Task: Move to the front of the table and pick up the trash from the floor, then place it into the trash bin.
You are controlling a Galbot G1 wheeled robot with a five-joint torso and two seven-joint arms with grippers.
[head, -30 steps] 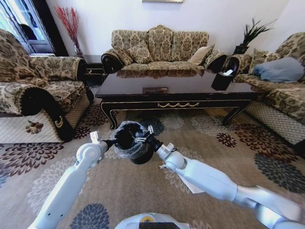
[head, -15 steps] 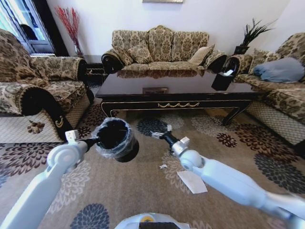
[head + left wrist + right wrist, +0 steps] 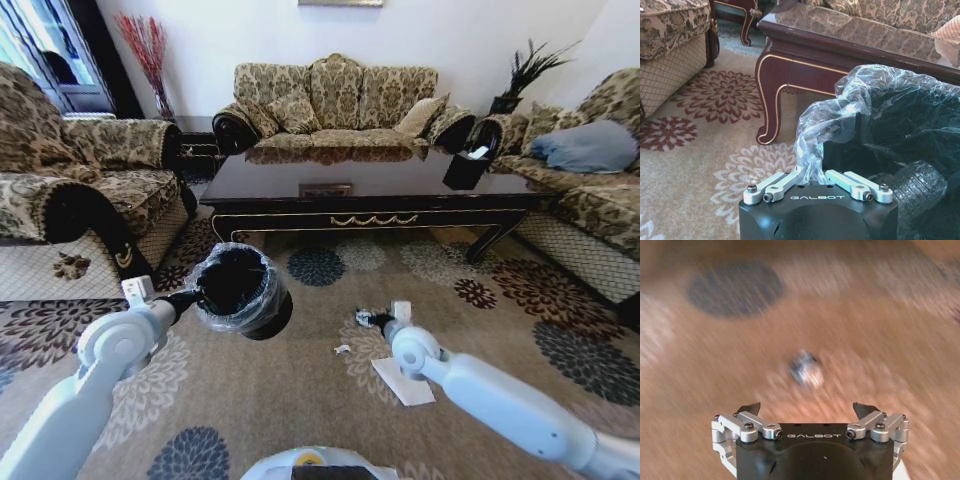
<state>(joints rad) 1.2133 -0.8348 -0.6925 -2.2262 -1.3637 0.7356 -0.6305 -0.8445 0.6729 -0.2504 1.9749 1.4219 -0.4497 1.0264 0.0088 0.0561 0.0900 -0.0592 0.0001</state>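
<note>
Trash, floor litter, three lots. Foil wad (image 3: pixel 364 318): small, silvery, on the floor (image 3: pixel 300 400) in front of the table (image 3: pixel 370 190), right of centre, just off the tip of the right gripper (image 3: pixel 372 320); also seen ahead of the spread fingers in the right wrist view (image 3: pixel 807 370). Paper sheet (image 3: pixel 403 381): flat, white, nearer the robot than the wad, partly under the right arm. Scrap (image 3: pixel 342 349): tiny, white, between the wad and the sheet, slightly left.

Trash bin (image 3: pixel 240 290): round, black, clear liner (image 3: pixel 840 115) bunched at the rim; held off the carpet on the left side, mouth tilted toward the robot.

Left gripper (image 3: pixel 818 180): clamped on the liner and bin rim, fingers drawn together over the plastic.

Right gripper: jaws apart, nothing between them, low over the carpet and aimed at the foil wad.

Step in hand, as judged: reaching for the foil wad.

Handling notes. Centre the wad between the open jaws before closing; it looks light and crumpled, so a fingertip that touches first would likely push it along the carpet rather than catch it. Come down until the tips meet the pile, then close slowly. Keep the bin steady and level enough that nothing inside can spill; the liner is slippery, and the hold seems to rest largely on plastic.
</note>
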